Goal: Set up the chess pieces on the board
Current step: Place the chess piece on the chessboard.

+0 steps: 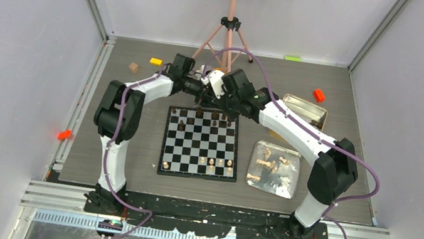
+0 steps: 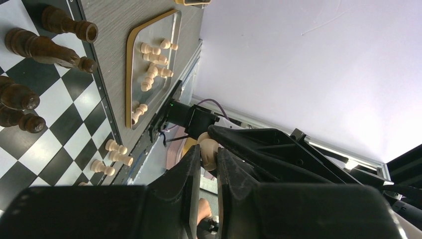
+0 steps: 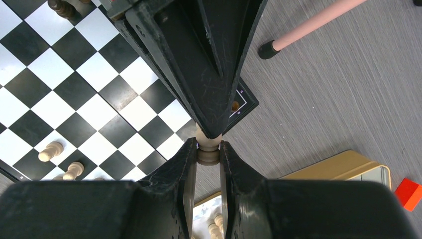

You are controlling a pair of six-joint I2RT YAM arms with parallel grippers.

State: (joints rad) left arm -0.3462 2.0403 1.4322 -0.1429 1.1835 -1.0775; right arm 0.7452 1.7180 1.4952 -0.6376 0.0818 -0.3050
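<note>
Both tools are pinching one light piece [image 3: 208, 155] over the board's [image 1: 196, 146] far edge; right tool [image 3: 207, 149] is gripping its base, left tool [image 2: 209, 155] clamping its head; right should be letting go only once left is holding firmly.

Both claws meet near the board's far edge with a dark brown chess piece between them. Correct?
No. The chess piece between the left claw and right claw is light tan, not dark brown; the right wrist view shows it. The rest holds.

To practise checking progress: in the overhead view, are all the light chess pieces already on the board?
No: several light chess pieces lie in the silver tray beside the board.
</note>
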